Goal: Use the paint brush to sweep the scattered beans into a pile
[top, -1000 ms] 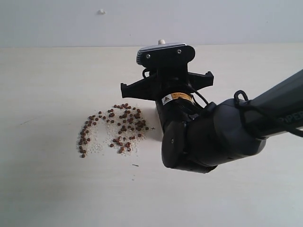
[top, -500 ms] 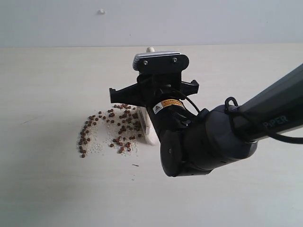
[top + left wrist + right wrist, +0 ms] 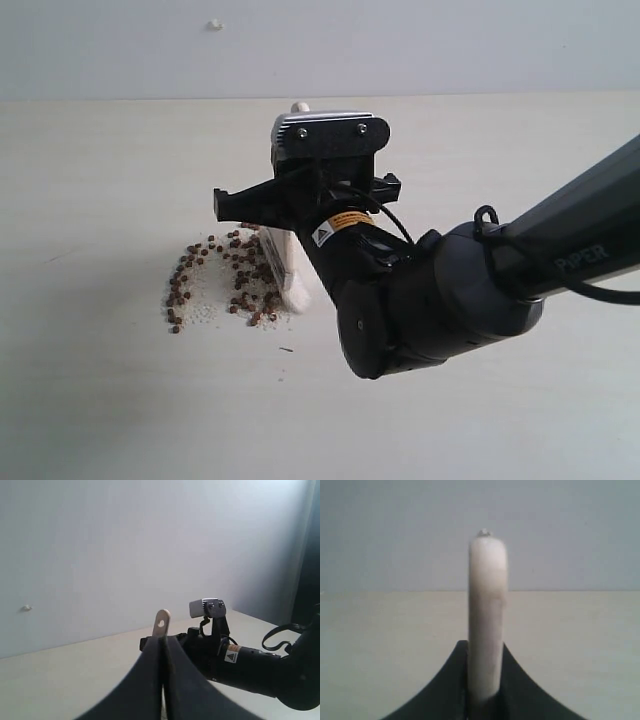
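Small reddish-brown beans (image 3: 215, 275) lie mixed with white grains on the pale table (image 3: 100, 400), left of centre in the exterior view. The paint brush stands upright, its off-white bristles (image 3: 297, 296) pressed on the table at the right edge of the beans. Its cream handle tip (image 3: 299, 107) pokes up behind the wrist camera. My right gripper (image 3: 300, 195) is shut on the handle (image 3: 487, 595), seen edge-on between the jaws (image 3: 485, 647). My left gripper (image 3: 163, 641) is shut with nothing in it, outside the exterior view. The handle's holed end (image 3: 161, 622) shows beyond it.
The bulky black right arm (image 3: 450, 290) reaches in from the right and hides the table behind it. A pale wall (image 3: 450, 45) rises at the table's far edge. A small dark speck (image 3: 286, 349) lies just in front of the beans.
My right gripper has carried the brush leftward. The bristles came out from behind the arm and pushed the beans' right side into a tighter cluster.
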Action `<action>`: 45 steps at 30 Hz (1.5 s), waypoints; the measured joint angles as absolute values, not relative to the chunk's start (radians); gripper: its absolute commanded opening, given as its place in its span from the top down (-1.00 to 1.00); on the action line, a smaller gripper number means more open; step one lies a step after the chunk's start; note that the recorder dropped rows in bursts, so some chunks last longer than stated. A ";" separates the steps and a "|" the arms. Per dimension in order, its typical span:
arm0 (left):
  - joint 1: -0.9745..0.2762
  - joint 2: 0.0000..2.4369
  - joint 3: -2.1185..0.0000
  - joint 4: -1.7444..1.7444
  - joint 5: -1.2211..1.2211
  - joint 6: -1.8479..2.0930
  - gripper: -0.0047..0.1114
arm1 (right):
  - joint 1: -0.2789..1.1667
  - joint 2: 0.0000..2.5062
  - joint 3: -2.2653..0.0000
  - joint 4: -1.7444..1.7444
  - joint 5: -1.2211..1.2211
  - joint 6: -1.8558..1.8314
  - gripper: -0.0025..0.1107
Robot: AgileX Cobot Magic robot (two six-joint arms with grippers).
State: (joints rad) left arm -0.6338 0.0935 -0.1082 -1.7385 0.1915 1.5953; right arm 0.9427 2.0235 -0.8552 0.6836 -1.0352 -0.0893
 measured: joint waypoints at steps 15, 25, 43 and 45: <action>-0.634 0.093 -0.108 -1.738 0.192 1.595 0.92 | 0.943 1.903 -0.855 0.802 -0.999 -0.217 0.96; -0.634 0.093 -0.108 -1.738 0.192 1.595 0.92 | 0.972 1.855 -0.855 0.759 -0.982 -0.178 0.96; -0.634 0.093 -0.108 -1.738 0.192 1.595 0.92 | 1.045 2.058 -1.038 0.427 -0.975 -0.037 0.96; -0.634 0.093 -0.108 -1.738 0.192 1.595 0.92 | 1.045 2.087 -1.061 0.420 -0.978 -0.013 0.96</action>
